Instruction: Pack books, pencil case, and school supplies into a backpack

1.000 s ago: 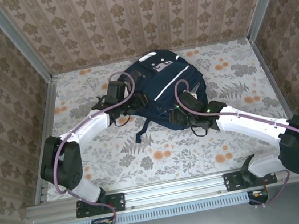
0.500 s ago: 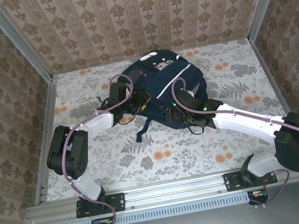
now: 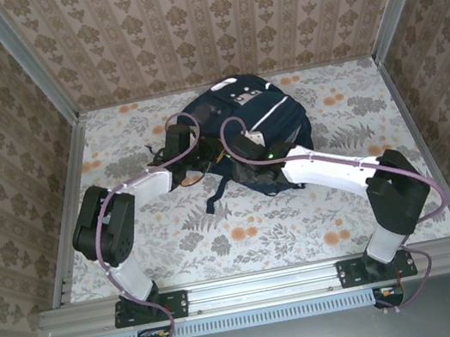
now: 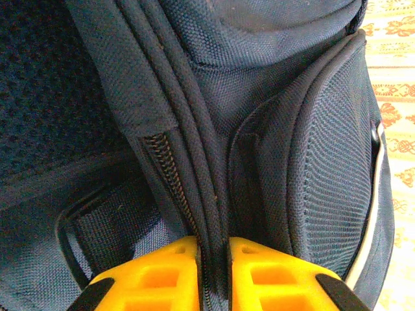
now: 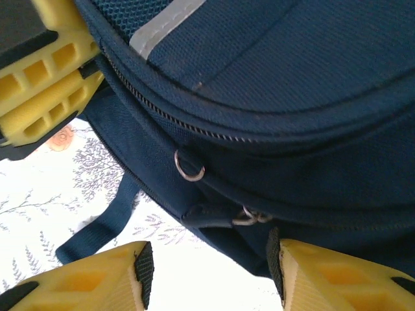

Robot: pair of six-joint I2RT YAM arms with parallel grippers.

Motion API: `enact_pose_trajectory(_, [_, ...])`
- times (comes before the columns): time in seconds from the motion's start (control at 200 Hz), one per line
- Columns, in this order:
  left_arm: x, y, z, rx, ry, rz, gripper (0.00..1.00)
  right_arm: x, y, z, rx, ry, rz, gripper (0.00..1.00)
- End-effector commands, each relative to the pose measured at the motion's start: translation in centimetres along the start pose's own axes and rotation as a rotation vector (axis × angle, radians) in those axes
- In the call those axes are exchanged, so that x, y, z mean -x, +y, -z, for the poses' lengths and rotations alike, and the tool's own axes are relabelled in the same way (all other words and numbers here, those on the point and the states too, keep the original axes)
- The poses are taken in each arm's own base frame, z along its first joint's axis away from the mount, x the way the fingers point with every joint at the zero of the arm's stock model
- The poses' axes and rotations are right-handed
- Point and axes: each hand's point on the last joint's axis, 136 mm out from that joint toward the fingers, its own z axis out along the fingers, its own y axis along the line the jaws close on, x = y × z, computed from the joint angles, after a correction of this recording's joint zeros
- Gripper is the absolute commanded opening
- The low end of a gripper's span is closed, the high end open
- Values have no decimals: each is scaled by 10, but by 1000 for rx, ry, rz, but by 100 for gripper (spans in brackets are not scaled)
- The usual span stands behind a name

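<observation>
the left gripper [image 4: 214,269] is clamped on a zippered seam of the large navy-blue fabric backpack [image 3: 264,118]; the right gripper [image 5: 211,265] has its fingers apart near a small metal zipper pull [image 5: 245,217].

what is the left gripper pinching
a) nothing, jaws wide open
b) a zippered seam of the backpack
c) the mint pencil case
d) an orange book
b: in the left wrist view the left gripper has its yellow fingers closed on a fold of navy fabric beside a zipper, part of the backpack.
</observation>
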Motion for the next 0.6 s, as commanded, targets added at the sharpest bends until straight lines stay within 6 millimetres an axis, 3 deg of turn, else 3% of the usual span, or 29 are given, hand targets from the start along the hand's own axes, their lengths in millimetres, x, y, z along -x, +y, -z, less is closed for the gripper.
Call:
enact_pose_trajectory(0.0, [0,-18,-2,-66,15,-22,16,10,-6,-5,-80,-32,5,51])
enact_pose_trajectory(0.24, [-2,-16,-3,-64,18,-16,16,14,-10,-19,-151,-58,-55,42])
enact_pose_trajectory(0.46, [-2,-15,-2,-62,18,-17,17,18,-18,-13,-185,-82,-71,25])
enact_pose_trajectory(0.595, [-2,-14,-3,-59,17,-15,18,22,-23,-6,-199,-98,-74,22])
